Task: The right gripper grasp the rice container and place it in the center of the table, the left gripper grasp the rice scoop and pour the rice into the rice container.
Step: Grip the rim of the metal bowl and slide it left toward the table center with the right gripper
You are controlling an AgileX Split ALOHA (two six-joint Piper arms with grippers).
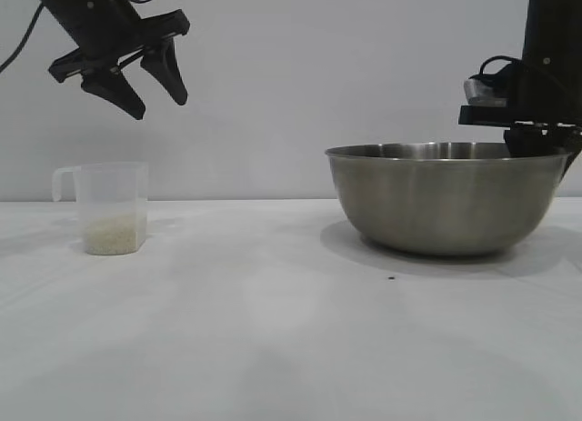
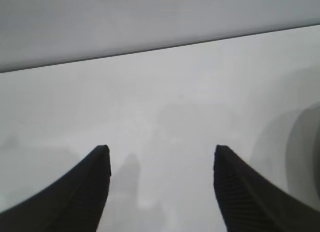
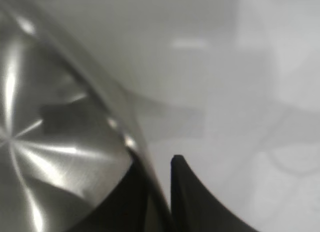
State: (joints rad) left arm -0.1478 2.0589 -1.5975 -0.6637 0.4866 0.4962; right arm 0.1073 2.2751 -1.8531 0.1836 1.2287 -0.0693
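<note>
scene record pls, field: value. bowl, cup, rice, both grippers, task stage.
rice container: steel bowl, upright on the table at the right side, not yet centred
right gripper: shut on the bowl's rim, one finger inside, one outside
rice scoop: clear cup, upright at the left, untouched
rice: shallow layer in the cup's bottom
left gripper: open, in the air above the cup, holding nothing
stage: bowl gripped, not moved; pouring not begun
</note>
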